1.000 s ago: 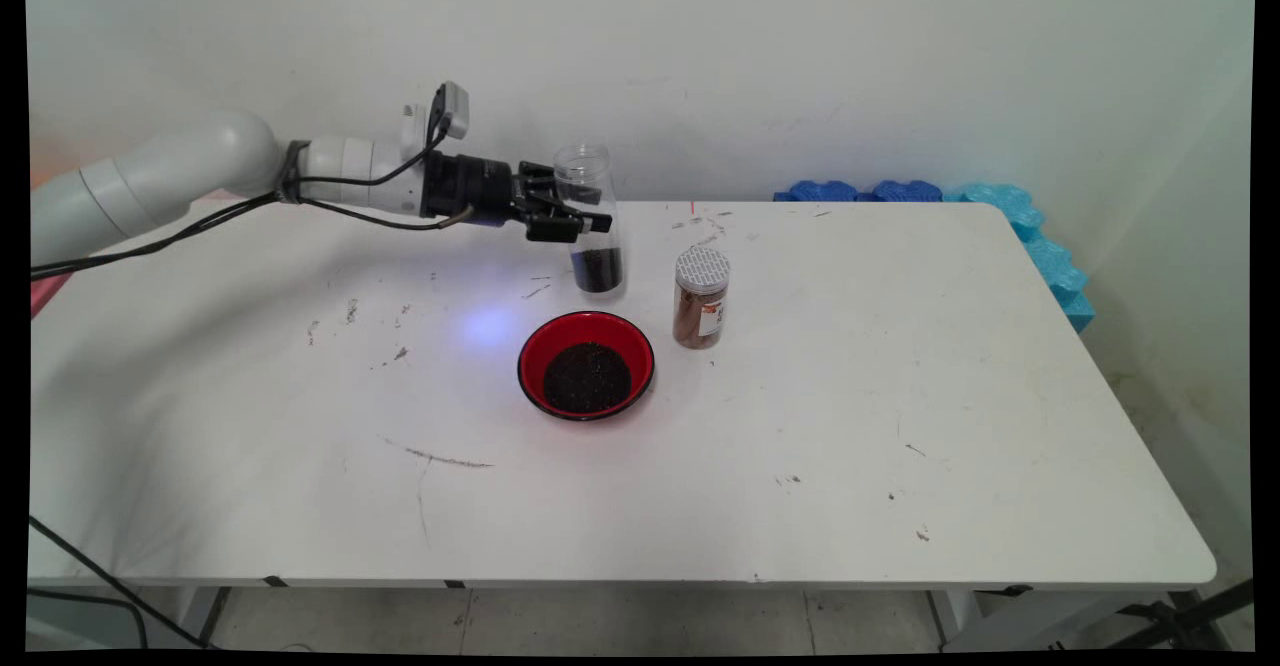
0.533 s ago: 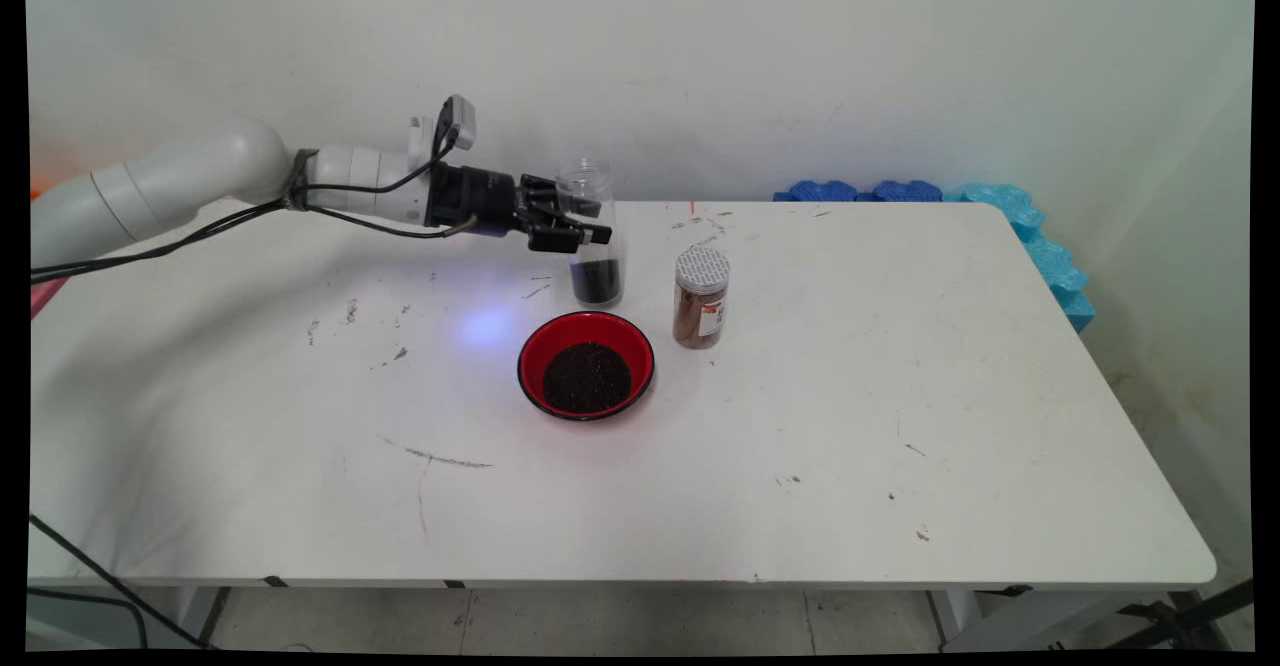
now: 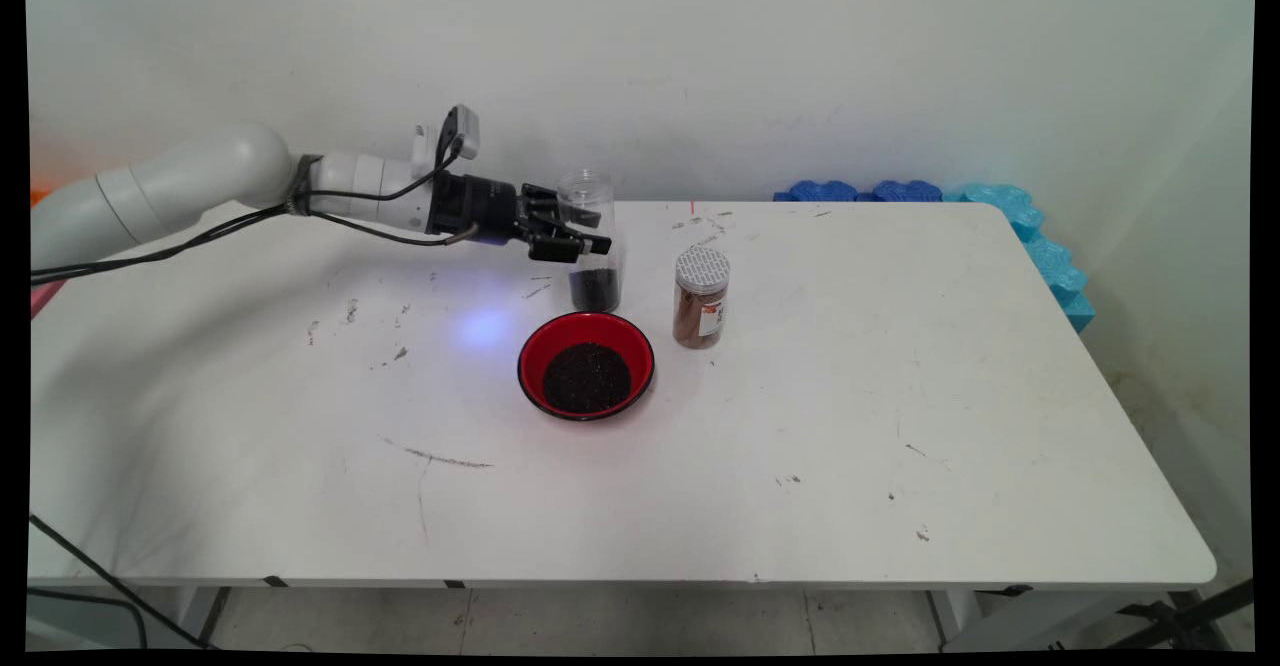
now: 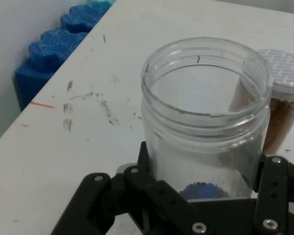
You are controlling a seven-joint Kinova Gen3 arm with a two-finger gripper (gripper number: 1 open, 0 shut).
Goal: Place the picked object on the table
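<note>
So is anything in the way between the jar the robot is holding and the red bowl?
Nothing visible is. The gripper holds the open clear jar upright just behind the red bowl, with only bare table between them. The capped brown jar stands off to the side, right of both.

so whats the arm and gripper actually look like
The arm is made of smooth, rounded white links, with a grey ring at one joint. Black cables hang along it, bound near the wrist. A small white camera box sits on top of the wrist. The gripper is black, with a cylindrical base and two fingers on a bolted linkage.
</note>
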